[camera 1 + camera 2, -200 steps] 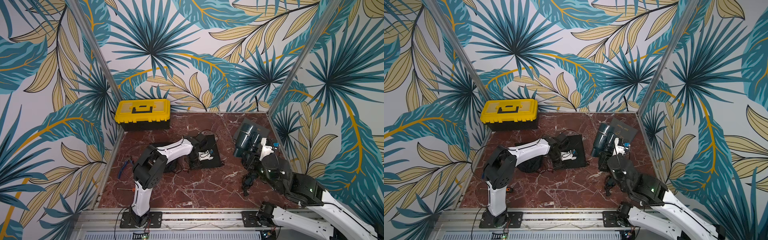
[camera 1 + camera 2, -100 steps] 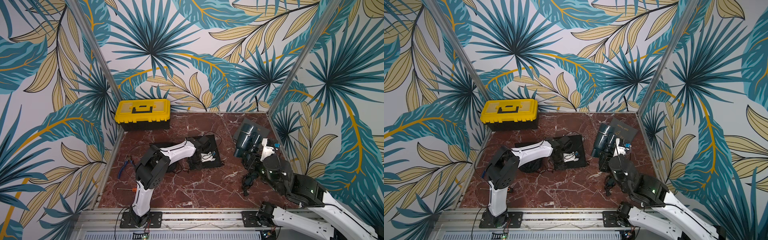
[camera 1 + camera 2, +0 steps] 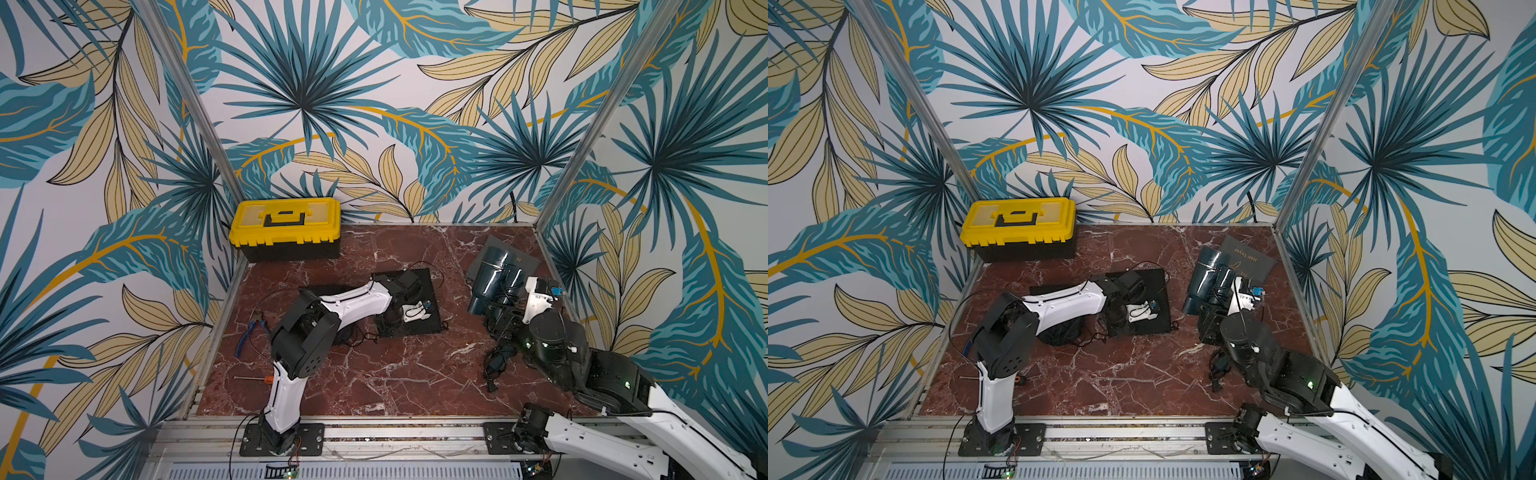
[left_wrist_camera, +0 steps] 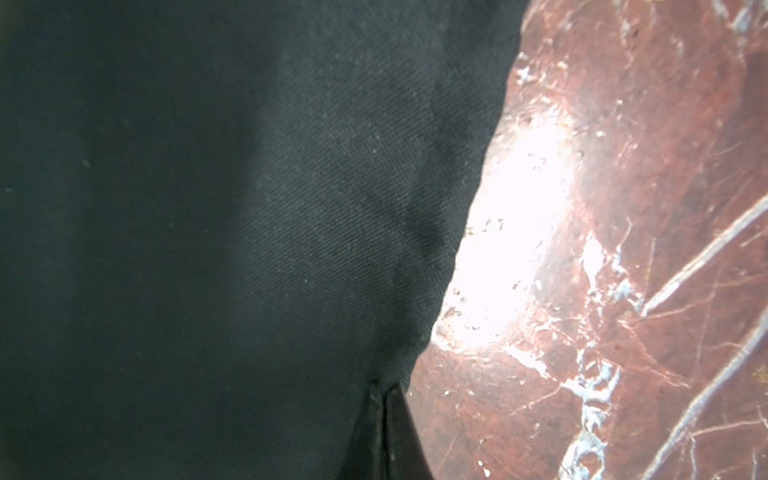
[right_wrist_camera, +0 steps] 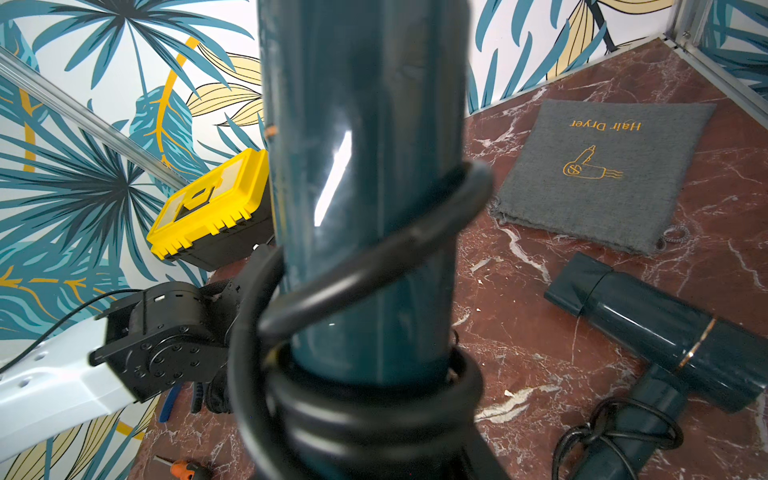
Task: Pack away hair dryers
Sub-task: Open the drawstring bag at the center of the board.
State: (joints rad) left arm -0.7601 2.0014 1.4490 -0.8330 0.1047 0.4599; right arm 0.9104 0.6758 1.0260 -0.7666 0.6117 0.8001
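Near the right edge of the worktop, the right gripper is clamped partway closed round the handle of a teal hair dryer, where its black cord is wound. Whether the dryer is lifted off the marble cannot be told. A second teal dryer lies beside it, close to a grey pouch in the right rear corner. At the middle, the left gripper is closed tight, its tips apparently pinching the hem of a flat black pouch. The dryer's hard, glossy shell looks slippery and nose-heavy. The cord-wrapped handle seems the surest hold, though loose loops could snag. The pouch is limp and will likely need its mouth held open. The right wall stands close. Open room lies at the centre and front, well apart from the yellow toolbox in the left rear corner.
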